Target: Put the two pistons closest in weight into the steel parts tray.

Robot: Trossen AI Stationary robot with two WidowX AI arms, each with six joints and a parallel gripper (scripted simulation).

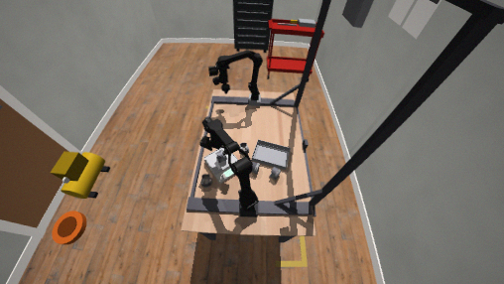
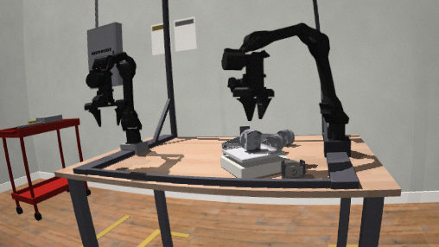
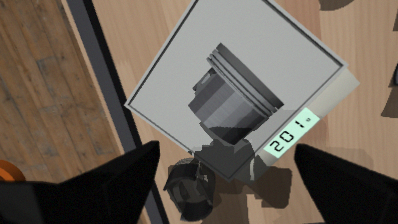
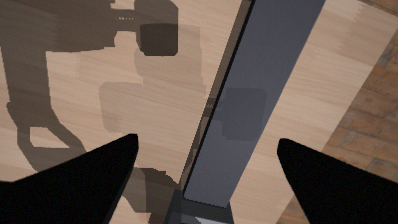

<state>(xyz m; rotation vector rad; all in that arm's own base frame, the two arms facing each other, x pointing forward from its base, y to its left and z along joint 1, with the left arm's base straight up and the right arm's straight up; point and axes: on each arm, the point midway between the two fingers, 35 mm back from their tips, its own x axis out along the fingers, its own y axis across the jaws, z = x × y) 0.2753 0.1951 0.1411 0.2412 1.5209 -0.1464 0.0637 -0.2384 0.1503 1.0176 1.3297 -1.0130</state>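
Observation:
A grey piston (image 3: 235, 100) (image 2: 251, 140) lies on its side on the white scale (image 3: 165, 100) (image 2: 252, 167), whose display (image 3: 291, 133) reads 201. A dark piston (image 3: 190, 192) (image 2: 293, 168) (image 1: 205, 180) stands on the table beside the scale. Two more pistons, one (image 1: 255, 167) and another (image 1: 274, 173), stand by the near side of the steel parts tray (image 1: 270, 155); a dark one (image 1: 244, 147) is between scale and tray. The tray shows no piston inside. My left gripper (image 3: 226, 149) (image 2: 255, 119) is open above the scale. My right gripper (image 4: 208, 143) (image 2: 110, 125) is open and empty, far from the pistons.
A dark metal frame (image 4: 255, 100) (image 1: 278, 207) runs around the table top (image 1: 273, 119), with uprights and slanted braces at one side. A red cart (image 1: 290, 65) (image 2: 32, 190) stands beyond the right arm's end of the table.

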